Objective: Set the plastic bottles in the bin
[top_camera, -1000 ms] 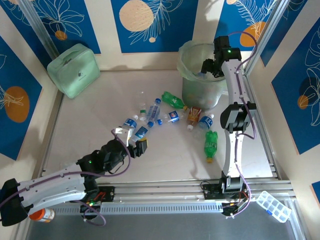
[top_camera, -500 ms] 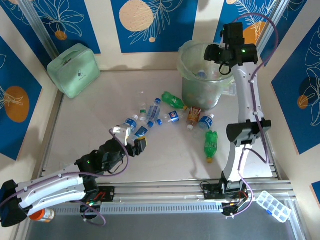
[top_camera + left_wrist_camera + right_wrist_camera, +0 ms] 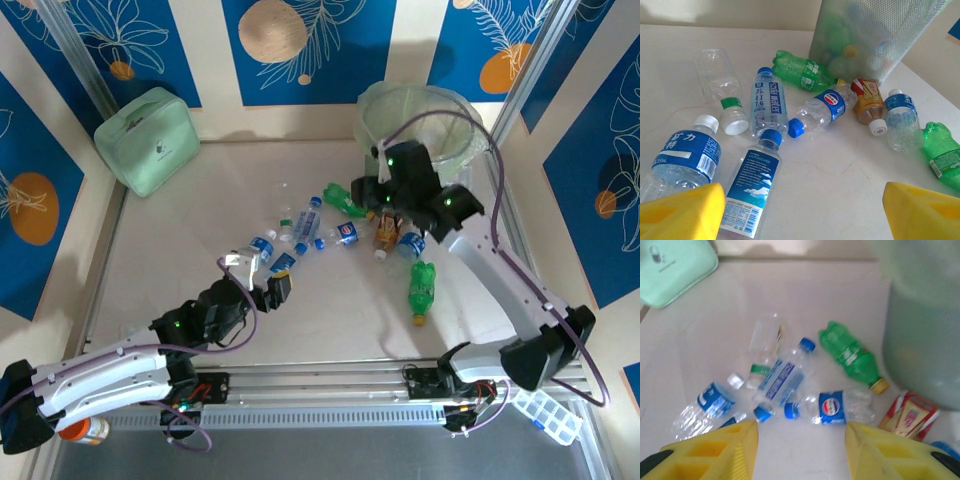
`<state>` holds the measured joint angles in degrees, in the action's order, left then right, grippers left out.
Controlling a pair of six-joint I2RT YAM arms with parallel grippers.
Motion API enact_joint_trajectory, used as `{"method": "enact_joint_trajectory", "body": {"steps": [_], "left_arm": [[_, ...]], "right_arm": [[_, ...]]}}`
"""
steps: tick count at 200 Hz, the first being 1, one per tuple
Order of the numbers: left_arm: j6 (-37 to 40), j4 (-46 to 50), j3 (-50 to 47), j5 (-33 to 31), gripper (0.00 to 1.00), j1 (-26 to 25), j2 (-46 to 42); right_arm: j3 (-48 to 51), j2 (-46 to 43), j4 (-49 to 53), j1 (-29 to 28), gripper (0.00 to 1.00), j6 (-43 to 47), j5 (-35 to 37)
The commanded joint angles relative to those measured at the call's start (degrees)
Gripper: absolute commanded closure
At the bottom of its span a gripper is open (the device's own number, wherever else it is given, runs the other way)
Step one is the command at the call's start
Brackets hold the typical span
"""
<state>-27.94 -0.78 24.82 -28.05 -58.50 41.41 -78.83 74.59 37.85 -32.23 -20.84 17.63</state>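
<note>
We're hovering the right gripper (image 3: 800, 442), jaws apart, empty, short of the clear Pepsi-labelled plastic bottle (image 3: 832, 407). Its long axis is running finger-to-finger; we're probably needing a wrist turn.

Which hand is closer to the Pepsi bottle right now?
Right. The right hand hangs high up, short of the Pepsi bottle, which lies just ahead of it; the left hand is farther off, near-left, with other bottles between.

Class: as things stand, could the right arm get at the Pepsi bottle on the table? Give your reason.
Probably yes. The Pepsi bottle lies just ahead of the right gripper, whose jaws stand apart and empty, with nothing between. A water bottle lies close beside it and might get nudged.
</note>
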Motion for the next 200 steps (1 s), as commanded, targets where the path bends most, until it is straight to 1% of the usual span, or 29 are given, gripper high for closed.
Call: {"method": "enact_joint_trajectory", "body": {"steps": [1,16,28,44,62,80,101,127,150,161,180,200], "left_arm": [[1.53,0.75,1.43,-1.91,0.18,0.27,0.62],[0.97,2.91,2.59,-3.83,0.18,0.40,2.69],[0.23,5.28,4.24,-5.26,0.18,0.73,5.14],[-0.41,8.91,7.23,-4.82,0.18,2.04,9.11],[-1.44,12.61,11.00,-0.23,0.18,5.23,14.59],[-1.02,13.78,13.47,4.71,0.18,8.23,20.80],[0.24,15.03,16.70,8.62,0.17,10.90,28.37],[2.50,16.44,21.04,12.57,0.17,12.61,35.92],[4.47,19.28,24.16,8.93,0.17,12.73,39.88],[4.86,20.00,24.57,6.73,0.17,13.01,40.97],[5.09,20.11,24.34,6.80,0.17,14.15,42.36],[5.68,18.52,23.72,9.49,0.17,14.58,43.32]], "right_arm": [[9.37,-4.10,-9.62,-2.55,0.50,-4.21,0.42],[16.53,-5.96,-14.32,-3.81,0.50,-6.35,-0.61],[20.38,-6.47,-16.84,-4.70,0.50,-7.01,-0.71],[23.93,-6.46,-19.54,-5.77,0.49,-7.20,0.35],[27.47,-6.79,-23.43,-6.65,0.47,-6.72,2.00],[31.74,-7.85,-28.62,-6.96,0.46,-6.35,3.20],[36.74,-9.13,-34.43,-7.05,0.46,-5.67,3.03],[38.76,-7.17,-37.75,-8.02,0.46,-6.39,4.23],[36.54,-3.69,-36.02,-8.02,0.46,-7.02,3.84],[36.18,-3.40,-35.80,-8.03,0.46,-7.19,3.45],[36.92,-4.65,-36.20,-7.66,0.45,-7.35,3.00],[38.15,-6.78,-36.75,-6.23,0.45,-8.10,2.21]]}}
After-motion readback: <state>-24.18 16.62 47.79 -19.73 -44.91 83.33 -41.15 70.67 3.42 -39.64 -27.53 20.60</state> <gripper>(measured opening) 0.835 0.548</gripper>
